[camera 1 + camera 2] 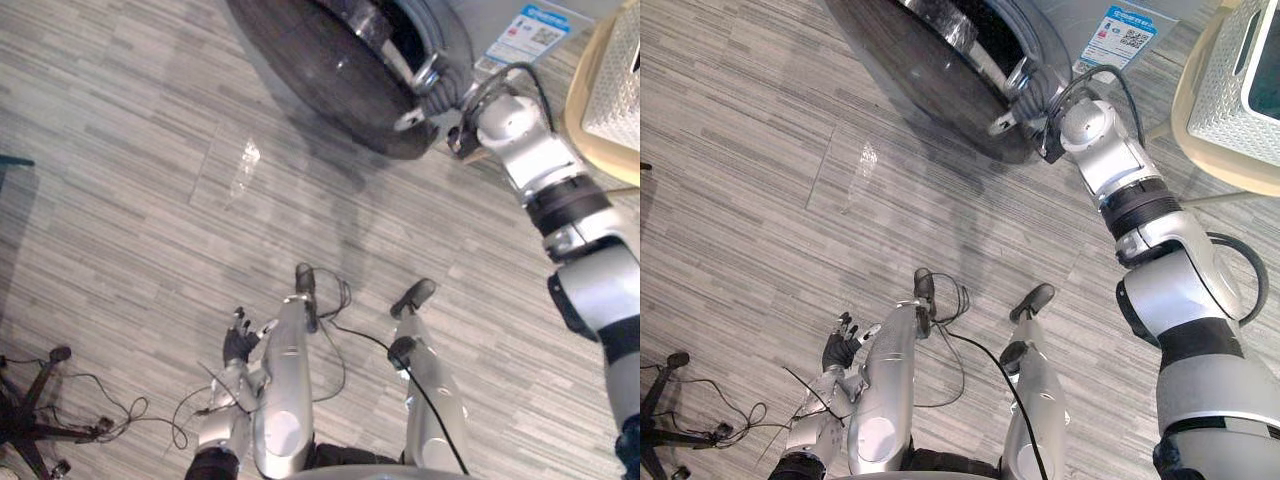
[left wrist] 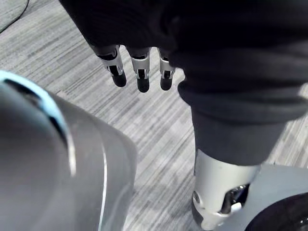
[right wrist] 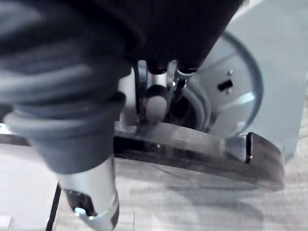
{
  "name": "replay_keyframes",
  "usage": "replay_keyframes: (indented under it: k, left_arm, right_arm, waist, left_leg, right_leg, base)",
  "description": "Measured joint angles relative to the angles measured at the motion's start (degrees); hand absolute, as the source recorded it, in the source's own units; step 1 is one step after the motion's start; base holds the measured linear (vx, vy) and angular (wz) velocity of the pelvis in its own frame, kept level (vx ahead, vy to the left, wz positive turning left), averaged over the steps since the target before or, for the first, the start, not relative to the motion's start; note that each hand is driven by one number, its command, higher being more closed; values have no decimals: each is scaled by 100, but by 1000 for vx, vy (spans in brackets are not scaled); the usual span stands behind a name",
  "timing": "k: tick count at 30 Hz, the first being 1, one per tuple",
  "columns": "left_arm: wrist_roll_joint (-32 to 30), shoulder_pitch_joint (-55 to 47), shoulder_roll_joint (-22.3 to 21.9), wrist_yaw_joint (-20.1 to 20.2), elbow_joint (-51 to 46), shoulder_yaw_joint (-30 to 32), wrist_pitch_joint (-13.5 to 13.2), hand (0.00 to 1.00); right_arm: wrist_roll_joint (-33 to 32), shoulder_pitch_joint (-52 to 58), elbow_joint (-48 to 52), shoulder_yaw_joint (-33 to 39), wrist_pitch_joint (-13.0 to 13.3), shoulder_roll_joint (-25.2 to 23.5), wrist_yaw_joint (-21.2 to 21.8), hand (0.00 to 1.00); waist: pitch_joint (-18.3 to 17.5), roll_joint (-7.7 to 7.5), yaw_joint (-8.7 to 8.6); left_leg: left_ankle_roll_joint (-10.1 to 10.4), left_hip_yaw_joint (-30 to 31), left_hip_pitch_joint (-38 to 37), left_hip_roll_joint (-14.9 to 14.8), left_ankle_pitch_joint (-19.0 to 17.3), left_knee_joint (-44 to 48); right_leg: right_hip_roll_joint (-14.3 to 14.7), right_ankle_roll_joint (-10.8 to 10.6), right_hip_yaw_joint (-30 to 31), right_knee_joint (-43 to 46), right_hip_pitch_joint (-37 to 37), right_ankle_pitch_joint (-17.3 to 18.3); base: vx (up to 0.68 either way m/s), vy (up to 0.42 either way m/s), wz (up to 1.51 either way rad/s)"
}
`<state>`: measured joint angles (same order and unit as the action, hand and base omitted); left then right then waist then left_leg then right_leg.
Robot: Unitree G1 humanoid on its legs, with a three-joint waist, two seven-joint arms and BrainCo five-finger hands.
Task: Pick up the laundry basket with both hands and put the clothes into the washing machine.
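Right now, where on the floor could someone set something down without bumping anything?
The widest bare floor lies left of the open washer door, beyond the chair base. A smaller strip runs between that door and the left robot hand. It is crowded far right, where the right robot hand is at the door's rim beside the laundry basket.

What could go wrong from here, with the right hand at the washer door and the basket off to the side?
1. The right hand is at the rim of the open washing machine door. Its hold is hard to judge, so it may slip off or leave the door partly swung.
2. The laundry basket sits beyond the right arm, and the left hand hangs open by the leg. A two-handed pickup likely needs a big turn close to that door.
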<state>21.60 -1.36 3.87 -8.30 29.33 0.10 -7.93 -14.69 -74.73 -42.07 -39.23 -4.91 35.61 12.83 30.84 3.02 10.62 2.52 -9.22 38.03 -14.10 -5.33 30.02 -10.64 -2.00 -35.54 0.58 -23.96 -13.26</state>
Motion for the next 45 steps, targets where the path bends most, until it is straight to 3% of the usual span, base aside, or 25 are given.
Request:
replay_keyframes:
  k: [5, 10, 15, 20, 23, 27, 31, 32, 33, 34, 35, 36, 39, 45]
  left_arm:
    - [-115, 41, 64, 105, -8, -114, -11, 0]
    - [-232, 138, 65, 182, -3, -181, -8, 0]
    - [-543, 145, 101, 173, -36, -184, 26, 0]
    - [-1723, 271, 456, 302, -1049, -797, 128, 0]
    - [-2351, 884, 799, 526, -1052, -1100, 128, 0]
    - [-2853, 2271, 1656, 834, -119, -1186, 110, 0]
    - [-2888, 3952, 2966, 845, 1369, -1162, 373, 0]
    - [-2864, 4150, 3145, 847, 1449, -1151, 404, 0]
    - [-2787, 4566, 3398, 850, 1498, -1097, 438, 0]
    - [-2696, 4945, 3583, 849, 1502, -1064, 440, 0]
    - [-2656, 5228, 3709, 838, 1505, -1083, 439, 0]
    - [-2629, 5425, 3761, 837, 1505, -1093, 438, 0]
    - [-2617, 6118, 4076, 766, 1506, -1069, 451, 0]
    - [-2747, 6514, 4463, 675, 1605, -595, 500, 0]
  right_arm:
    - [-957, 624, 1010, -1114, -10, 131, 695, 0]
    - [-1950, 1271, 1456, -2238, -265, -394, 1357, 0]
    - [-2569, 1636, 1668, -2005, -218, -452, 1305, 0]
    - [-2621, 2568, 1416, -1015, 16, -687, 1027, 0]
    - [-2425, 3190, 878, -537, 65, -933, 942, 0]
    - [-2048, 4051, 536, -256, 69, -1196, 964, 0]
    - [-1898, 4774, 512, 63, 54, -1492, 981, 0]
    - [-1896, 4864, 556, 75, 53, -1500, 982, 0]
    - [-1891, 5091, 747, 167, 50, -1496, 980, 0]
    - [-1884, 5283, 983, 266, 45, -1513, 981, 0]
    - [-1880, 5483, 1199, 311, 48, -1583, 980, 0]
    - [-1877, 5661, 1373, 367, 57, -1670, 981, 0]
    - [-1923, 5907, 1976, 629, 160, -2075, 931, 0]
    - [-2128, 6594, 2685, 1399, 221, -2158, 872, 0]
  waist:
    - [-12, -26, 166]
    - [-15, -32, 395]
    - [-57, -124, 441]
    - [-81, -170, 406]
    - [-95, -197, 231]
    - [-248, -488, -6]
    - [-342, -979, -328]
    - [-335, -1038, -367]
    - [-341, -1111, -353]
    - [-337, -1109, -344]
    - [-350, -1152, -374]
    - [-397, -1259, -402]
    - [-322, -1482, -413]
    - [-298, -1552, -392]
  left_leg:
    - [144, 204, -89, -16, 284, -440]
    - [217, 424, -103, -1, 583, -730]
    - [215, 383, -274, 51, 576, -715]
    - [226, 273, -329, 15, 536, -631]
    - [216, 262, -376, -10, 529, -547]
    - [203, 138, -351, -118, 504, -458]
    - [210, 103, -93, -293, 501, -330]
    - [234, 115, -34, -323, 484, -295]
    - [228, 125, 94, -461, 482, -297]
    - [178, 89, 221, -689, 499, -359]
    - [179, 147, 371, -737, 500, -283]
    - [208, 146, 493, -729, 512, -193]
    - [235, 248, 846, -925, 576, -77]
    - [400, 408, 1350, -1269, 359, 411]
  right_leg:
    - [153, 114, -212, -105, 79, 82]
    - [230, 182, -365, -106, 111, 132]
    - [158, 178, -329, -86, 271, 139]
    - [156, 179, -213, -48, 275, 142]
    - [147, 178, -153, -5, 304, 141]
    - [163, 167, -1, 20, 193, 148]
    - [286, 159, 78, -6, -51, 162]
    - [314, 115, 46, -34, -76, 184]
    - [390, -227, -50, -79, -154, 423]
    - [422, -84, -202, 304, -318, 527]
    - [347, 150, -233, 669, -335, 519]
    - [338, 110, -149, 626, -311, 639]
    - [582, 247, -210, 421, -535, 482]
    - [853, 212, -198, 411, -771, 499]
  base:
    - [5, -66, 18]
    - [38, -5, 21]
    - [-4, 98, 4]
    - [-55, 84, -8]
    - [-52, 67, -11]
    - [-33, 38, -22]
    - [-22, -25, -20]
    - [-14, -55, -25]
    - [21, -79, -38]
    - [72, -82, -30]
    - [115, -56, -6]
    - [132, -62, -1]
    - [98, -70, -16]
    - [83, 0, -20]
